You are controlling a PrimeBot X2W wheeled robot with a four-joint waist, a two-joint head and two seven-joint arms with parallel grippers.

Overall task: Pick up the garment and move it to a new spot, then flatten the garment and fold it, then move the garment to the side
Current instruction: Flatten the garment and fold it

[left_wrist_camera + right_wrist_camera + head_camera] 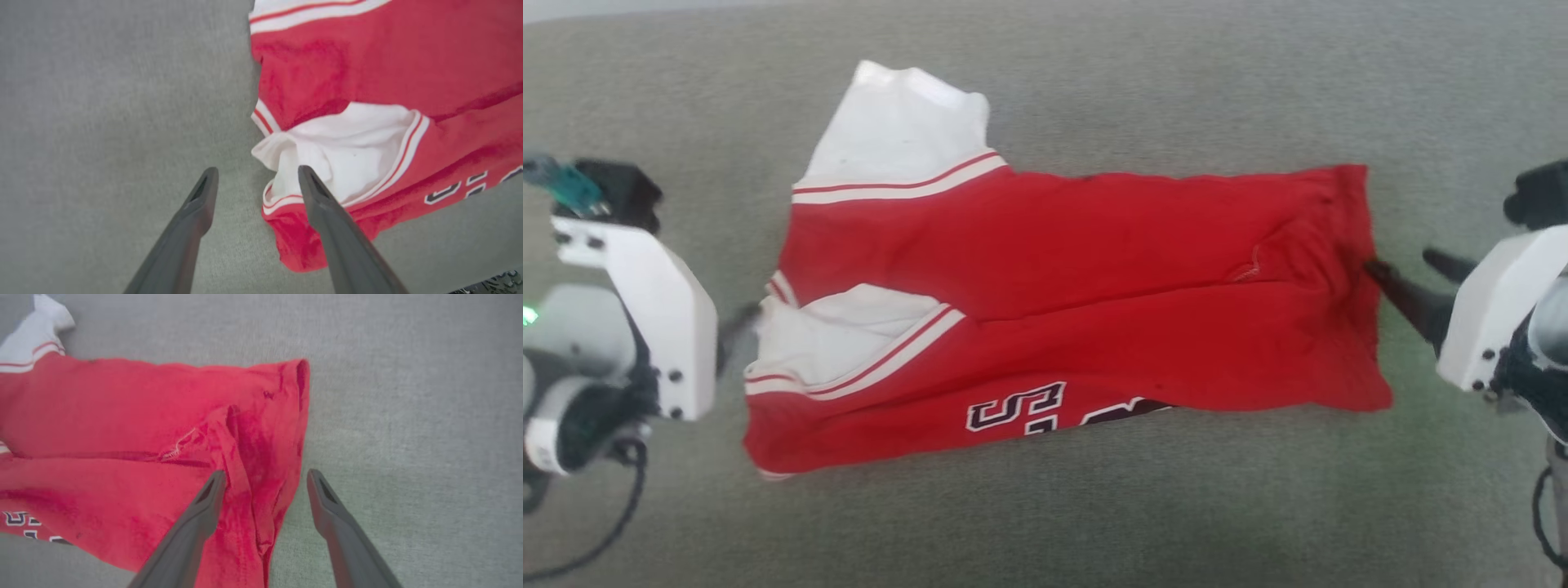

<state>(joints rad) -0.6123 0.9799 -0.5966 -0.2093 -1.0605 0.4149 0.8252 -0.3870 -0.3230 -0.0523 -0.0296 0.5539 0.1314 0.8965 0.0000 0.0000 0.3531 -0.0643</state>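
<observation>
Both claws spread, empty: left gripper mid-left, right gripper mid-right. Garment centre frame, half-folded. Risk: bunched hem snags a right finger, dragging the fold open.

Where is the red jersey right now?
The garment lies on the grey surface, centred in the head view, between the open left gripper at its sleeve end and the open right gripper at its hem end.
</observation>
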